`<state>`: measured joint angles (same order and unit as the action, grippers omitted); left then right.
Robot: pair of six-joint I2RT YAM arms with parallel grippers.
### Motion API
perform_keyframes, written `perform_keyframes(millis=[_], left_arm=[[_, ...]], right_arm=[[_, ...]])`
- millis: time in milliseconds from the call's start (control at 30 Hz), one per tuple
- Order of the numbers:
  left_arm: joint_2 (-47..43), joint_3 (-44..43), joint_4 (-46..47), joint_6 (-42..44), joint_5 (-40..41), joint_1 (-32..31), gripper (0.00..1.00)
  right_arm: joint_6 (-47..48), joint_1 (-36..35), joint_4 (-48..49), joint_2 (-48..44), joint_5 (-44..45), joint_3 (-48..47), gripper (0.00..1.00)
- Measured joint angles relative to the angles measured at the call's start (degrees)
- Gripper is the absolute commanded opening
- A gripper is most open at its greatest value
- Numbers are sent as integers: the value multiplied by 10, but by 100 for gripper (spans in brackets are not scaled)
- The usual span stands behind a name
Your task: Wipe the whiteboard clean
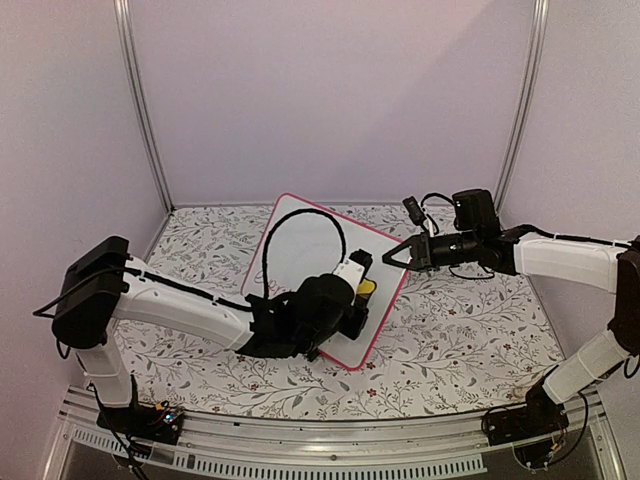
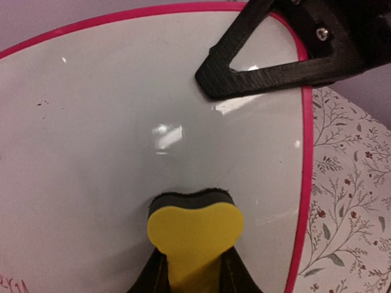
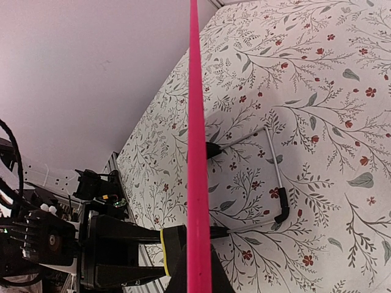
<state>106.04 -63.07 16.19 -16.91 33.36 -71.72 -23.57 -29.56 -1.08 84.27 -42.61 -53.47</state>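
Two grippers share the work: the right gripper [image 1: 404, 255] pinches the rim of the whiteboard [image 1: 300, 250], tilted mid-frame on the table [image 1: 470, 330], while the left gripper [image 2: 194, 276], clamped on the yellow eraser [image 2: 194, 229], should sweep flat toward red traces [image 2: 11, 284] at lower left.

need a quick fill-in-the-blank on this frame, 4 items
1. The left gripper holds a ____ eraser.
2. The right gripper grips the edge of the ____.
3. The whiteboard has a ____ frame.
4. The eraser's pad, against the board, is ____.

Missing words: yellow; whiteboard; pink; black.
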Motion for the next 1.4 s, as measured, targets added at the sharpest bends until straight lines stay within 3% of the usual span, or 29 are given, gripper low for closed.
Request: perform_keyframes(millis=[500, 867, 1033, 1200, 1400], left_arm=[[-7, 26, 51, 9, 93, 0, 0], [-8, 26, 68, 4, 106, 0, 0], [-57, 41, 26, -28, 144, 0, 0], [-169, 88, -26, -76, 189, 1, 0], [-278, 124, -174, -181, 219, 12, 0]], right_arm=[[0, -3, 0, -3, 1, 1, 0], [-2, -4, -2, -8, 2, 3, 0], [-1, -8, -15, -17, -5, 7, 0], [1, -9, -19, -17, -12, 7, 0], [1, -9, -19, -17, -11, 7, 0]])
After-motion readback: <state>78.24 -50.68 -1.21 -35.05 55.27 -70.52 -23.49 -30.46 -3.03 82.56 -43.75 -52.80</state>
